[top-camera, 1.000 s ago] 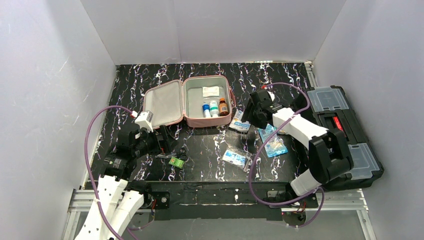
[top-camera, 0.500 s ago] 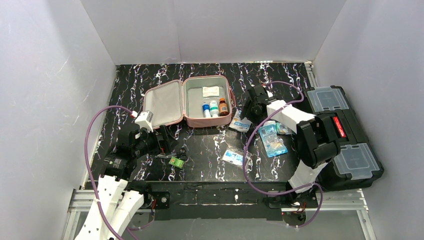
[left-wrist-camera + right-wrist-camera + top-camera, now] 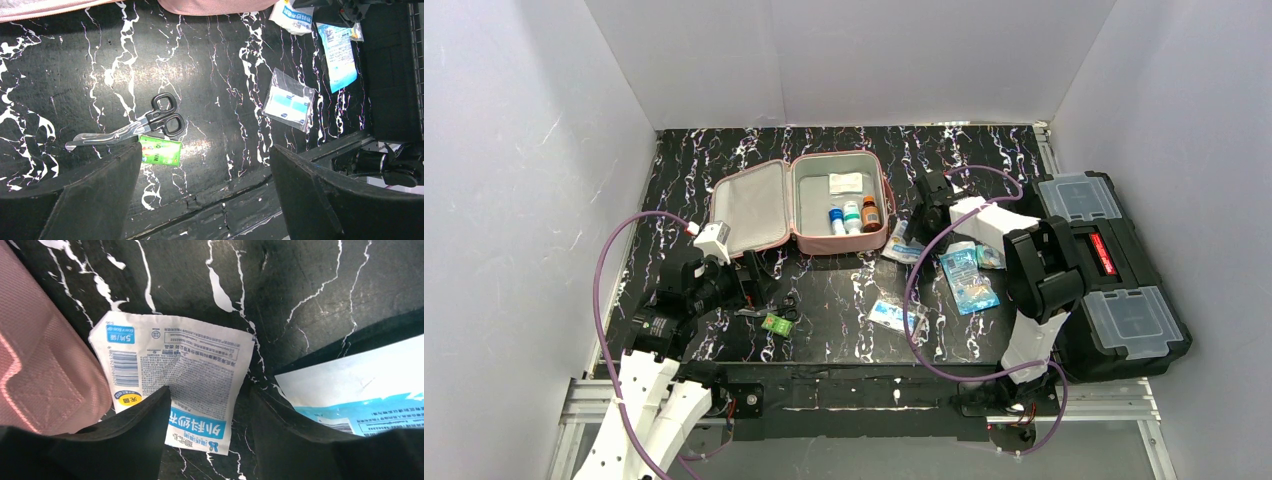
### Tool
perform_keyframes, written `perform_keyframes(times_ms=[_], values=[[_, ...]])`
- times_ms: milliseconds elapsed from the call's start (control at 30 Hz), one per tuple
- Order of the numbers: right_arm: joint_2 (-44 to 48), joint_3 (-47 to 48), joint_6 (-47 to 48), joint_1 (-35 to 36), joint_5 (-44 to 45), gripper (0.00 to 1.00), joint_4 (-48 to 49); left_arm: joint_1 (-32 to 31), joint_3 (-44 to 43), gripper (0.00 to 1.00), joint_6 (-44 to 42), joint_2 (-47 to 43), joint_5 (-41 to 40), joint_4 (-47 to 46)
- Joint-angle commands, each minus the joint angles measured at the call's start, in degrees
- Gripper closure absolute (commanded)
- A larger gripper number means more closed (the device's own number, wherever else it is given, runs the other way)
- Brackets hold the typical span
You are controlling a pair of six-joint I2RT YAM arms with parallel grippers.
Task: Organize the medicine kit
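Observation:
The pink medicine kit (image 3: 801, 240) lies open at the back of the table, lid (image 3: 749, 208) flat to the left. Three small bottles (image 3: 852, 217) and a white packet (image 3: 845, 182) sit in its grey tray. A white-and-blue printed packet (image 3: 175, 370) lies flat beside the kit's pink wall (image 3: 35, 375). My right gripper (image 3: 211, 392) is open over that packet (image 3: 904, 246), with one finger on it and the other on bare table past its edge. My left gripper (image 3: 205, 150) hangs wide open and holds nothing, above the scissors (image 3: 145, 122) and a small green packet (image 3: 160, 150).
A larger blue packet (image 3: 969, 280) lies right of the white one. A clear bag with blue contents (image 3: 894, 315) sits nearer the front. A black toolbox with clear compartments (image 3: 1114, 270) fills the right edge. White walls enclose three sides.
My right arm has swung left toward the kit and brought its gripper down over the white-and-blue packet, jaws a little narrower. The left arm has not moved.

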State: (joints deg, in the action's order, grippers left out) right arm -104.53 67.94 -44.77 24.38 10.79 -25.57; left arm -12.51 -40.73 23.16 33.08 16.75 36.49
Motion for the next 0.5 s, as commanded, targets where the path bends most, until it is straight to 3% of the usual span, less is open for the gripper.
perform_keyframes(times_ms=[0,167,467], values=[[-1.10,1.69,0.62,-0.21,1.65,0.39,-0.88,-0.14,-0.14,0.01,-0.22,-0.03,0.35,0.60],[-2.35,1.58,1.99,-0.21,3.11,0.50,-1.74,-0.14,-0.14,0.00,-0.22,-0.13,0.29,0.60],[-4.57,1.15,4.89,-0.21,2.10,0.86,-2.00,-0.11,-0.08,0.00,-0.22,-0.26,0.31,0.50]])
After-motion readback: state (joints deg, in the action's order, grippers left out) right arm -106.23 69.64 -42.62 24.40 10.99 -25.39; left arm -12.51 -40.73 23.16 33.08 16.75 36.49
